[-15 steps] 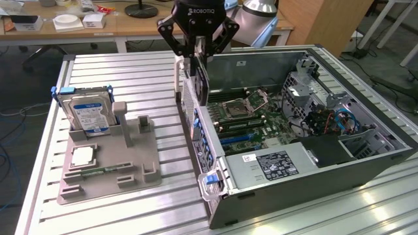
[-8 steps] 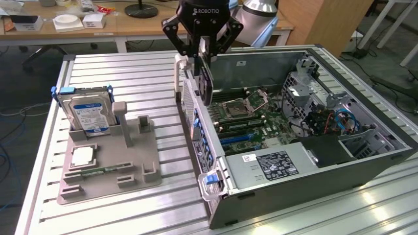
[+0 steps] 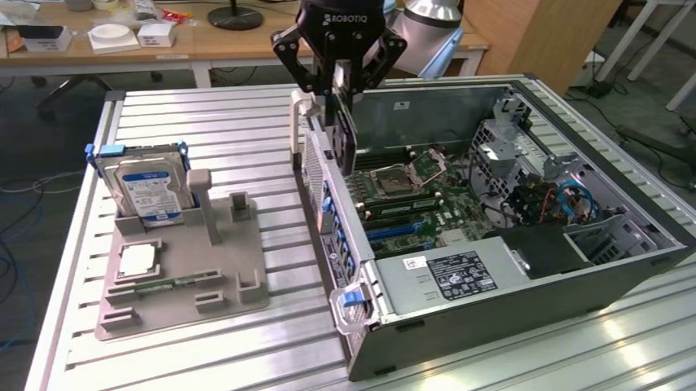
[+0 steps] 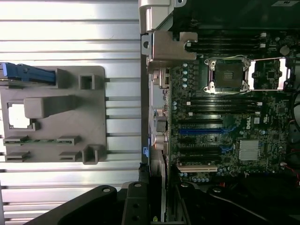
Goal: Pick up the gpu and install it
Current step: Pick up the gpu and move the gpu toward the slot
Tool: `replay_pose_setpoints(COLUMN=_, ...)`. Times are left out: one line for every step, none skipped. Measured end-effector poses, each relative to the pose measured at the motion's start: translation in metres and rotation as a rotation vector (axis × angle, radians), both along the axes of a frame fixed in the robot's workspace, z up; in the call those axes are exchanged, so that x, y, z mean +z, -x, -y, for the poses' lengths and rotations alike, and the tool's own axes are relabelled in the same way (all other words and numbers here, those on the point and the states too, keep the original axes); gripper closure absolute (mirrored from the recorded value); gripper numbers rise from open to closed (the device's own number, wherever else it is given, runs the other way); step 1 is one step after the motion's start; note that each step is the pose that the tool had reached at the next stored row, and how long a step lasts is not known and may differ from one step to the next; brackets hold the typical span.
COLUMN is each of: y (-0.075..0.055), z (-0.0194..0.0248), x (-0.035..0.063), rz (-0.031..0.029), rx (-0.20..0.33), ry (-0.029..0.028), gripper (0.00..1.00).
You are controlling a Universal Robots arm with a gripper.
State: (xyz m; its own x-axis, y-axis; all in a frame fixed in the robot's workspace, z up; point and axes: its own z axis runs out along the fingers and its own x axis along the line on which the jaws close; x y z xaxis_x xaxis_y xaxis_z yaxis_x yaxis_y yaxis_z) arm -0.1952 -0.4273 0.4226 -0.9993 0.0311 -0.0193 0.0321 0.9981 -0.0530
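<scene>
My gripper [image 3: 339,83] hangs over the rear wall of the open computer case [image 3: 609,269] and is shut on the gpu [image 3: 345,134]. The gpu is a thin dark card held upright on edge, its lower end level with the case's rear panel, above the motherboard [image 3: 419,204]. In the wrist view the gripper [image 4: 158,208] looks straight down the gpu's edge [image 4: 157,185]. Beneath it lie the blue expansion slots [image 4: 201,129] of the motherboard [image 4: 262,112]. The card stands clear of the slots.
A grey fixture tray [image 3: 234,269] sits on the slatted aluminium table [image 3: 218,122] toward the exterior view's left. It holds a hard drive with a blue-white label [image 3: 147,187], a processor chip [image 3: 136,261] and a green memory stick [image 3: 163,287]. The power supply [image 3: 457,273] fills the case's near end.
</scene>
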Motion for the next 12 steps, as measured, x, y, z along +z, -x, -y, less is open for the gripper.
replay_pose_setpoints(y=-0.0006, z=0.0000, x=0.0000, rz=0.0000, rx=0.000, ry=0.0000, gripper=0.74)
replay_pose_setpoints(y=-0.0011, z=0.0000, x=0.0000, rz=0.0000, rx=0.000, ry=0.0000, gripper=0.74)
replay_pose_setpoints(y=-0.0017, z=0.0000, x=0.0000, rz=-0.0001, rx=0.000, ry=0.0000, gripper=0.74)
replay_pose_setpoints(y=-0.0024, z=-0.0001, x=0.0000, rz=0.0000, rx=0.000, ry=0.0000, gripper=0.74)
replay_pose_setpoints(y=-0.0031, z=-0.0001, x=0.0000, rz=0.0000, rx=0.000, ry=0.0000, gripper=0.74)
replay_pose_setpoints(y=-0.0036, z=-0.0001, x=0.0000, rz=0.0000, rx=0.000, ry=0.0000, gripper=0.74)
replay_pose_setpoints(y=-0.0040, z=-0.0001, x=0.0000, rz=-0.0001, rx=0.000, ry=0.0000, gripper=0.74)
replay_pose_setpoints(y=-0.0044, z=-0.0001, x=0.0000, rz=0.0000, rx=0.000, ry=0.0000, gripper=0.74)
replay_pose_setpoints(y=-0.0047, z=-0.0002, x=0.0000, rz=-0.0001, rx=0.000, ry=0.0000, gripper=0.74)
replay_pose_setpoints(y=-0.0049, z=-0.0001, x=0.0000, rz=0.0000, rx=0.000, ry=0.0000, gripper=0.74)
replay_pose_setpoints(y=-0.0050, z=-0.0001, x=0.0000, rz=0.0000, rx=0.000, ry=0.0000, gripper=0.74)
replay_pose_setpoints(y=-0.0052, z=-0.0001, x=0.0000, rz=-0.0001, rx=0.000, ry=0.0000, gripper=0.74)
